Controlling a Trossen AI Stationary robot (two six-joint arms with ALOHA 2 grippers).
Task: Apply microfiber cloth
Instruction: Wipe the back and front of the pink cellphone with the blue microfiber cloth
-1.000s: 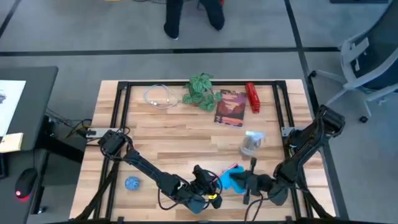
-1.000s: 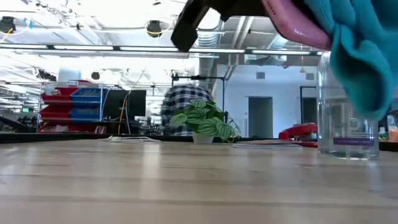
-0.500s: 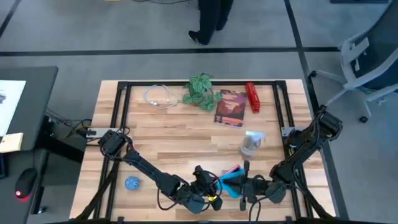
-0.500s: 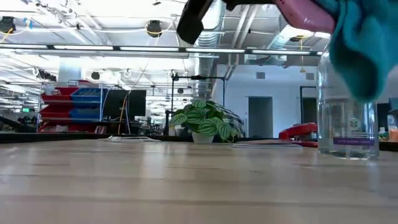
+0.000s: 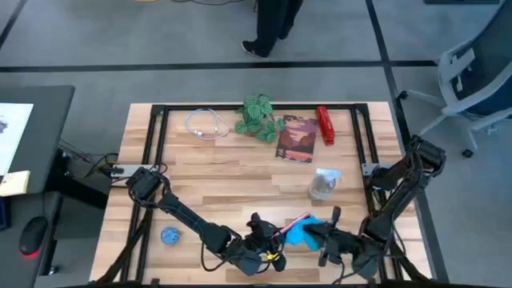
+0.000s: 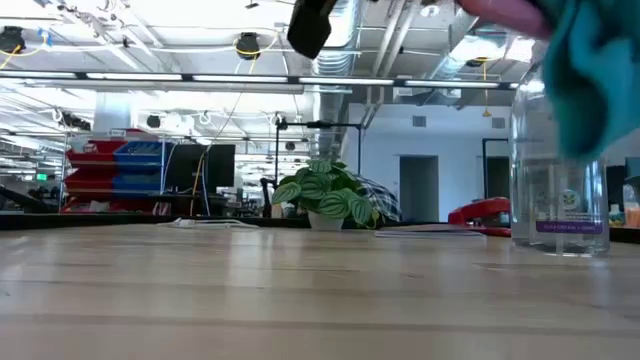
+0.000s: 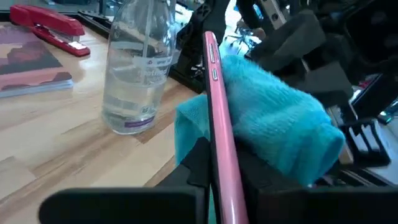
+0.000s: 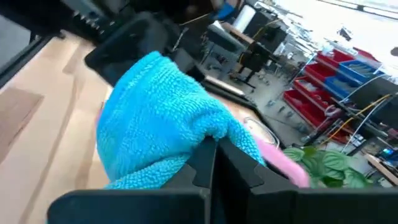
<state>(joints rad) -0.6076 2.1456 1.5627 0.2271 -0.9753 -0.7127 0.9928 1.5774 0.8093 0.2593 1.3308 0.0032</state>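
You see the microfiber cloth [image 5: 302,233] near the front edge of the table [image 5: 232,184], between the two arms, lifted above the wood. It is bright sky-blue, soft and fluffy, with no marks. It is bunched into a thick roll, not spread flat. In the left wrist view the microfiber cloth [image 7: 273,121] presses against the flat face of a pink-edged phone [image 7: 219,118] that stands on its edge. In the right wrist view the cloth [image 8: 165,118] hangs over dark fingers [image 8: 208,163]. In the low view it shows at the upper right, in the air.
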